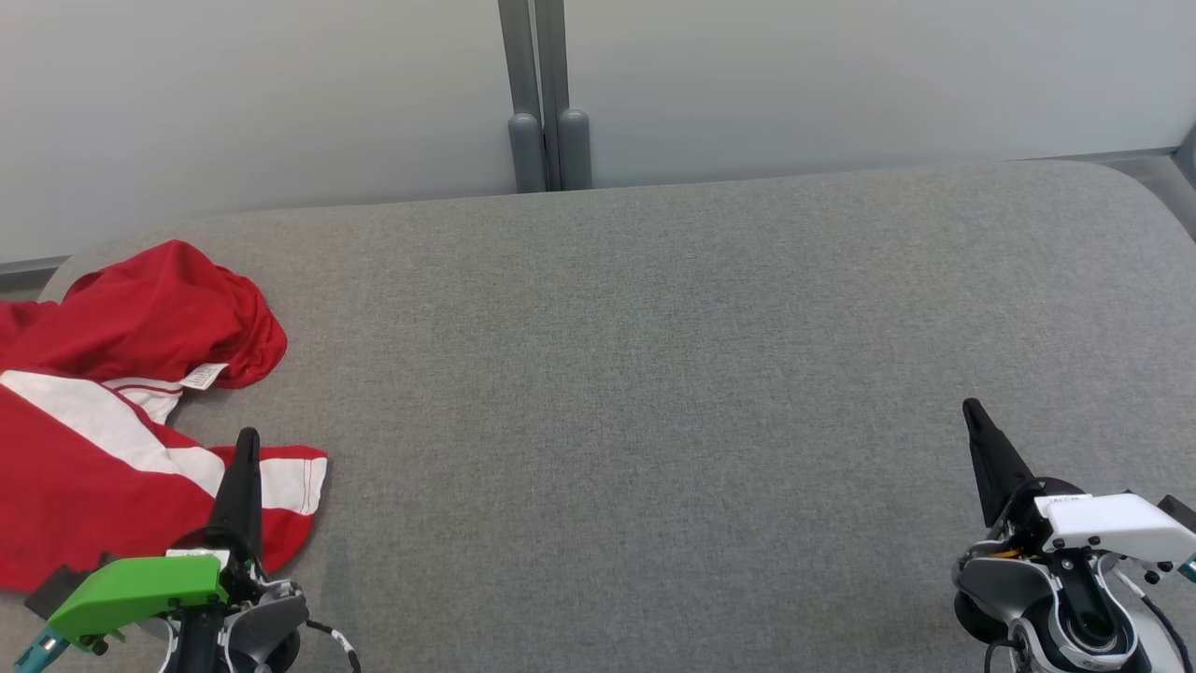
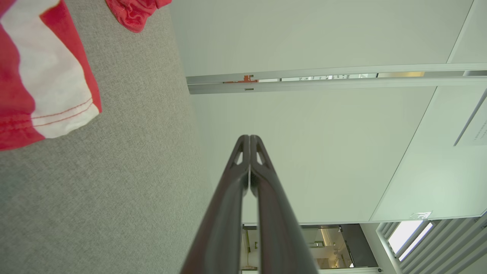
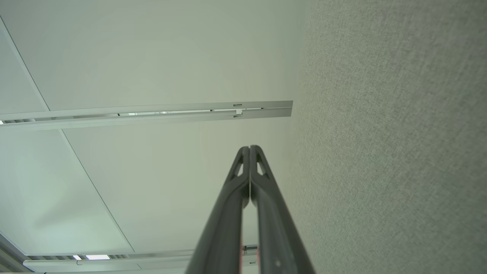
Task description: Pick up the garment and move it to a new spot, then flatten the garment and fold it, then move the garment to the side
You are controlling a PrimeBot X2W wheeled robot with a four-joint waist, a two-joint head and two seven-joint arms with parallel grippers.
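Observation:
The garment (image 1: pixel 103 411) is red with a white band and lies crumpled at the left end of the grey table (image 1: pixel 635 374), part of it past the view's left edge. A white label shows on it. My left gripper (image 1: pixel 247 439) is shut and empty at the lower left, its tip over the garment's right hem. In the left wrist view the shut left gripper (image 2: pixel 250 137) points past the table edge, with the garment (image 2: pixel 45 83) at the upper left. My right gripper (image 1: pixel 972 408) stands shut and empty at the lower right, far from the garment; the right wrist view shows this right gripper (image 3: pixel 250 147) shut.
A pale partition wall (image 1: pixel 280 93) with a grey post (image 1: pixel 547 103) runs along the table's far edge. The table's corners are rounded. Grey felt stretches across the middle and right.

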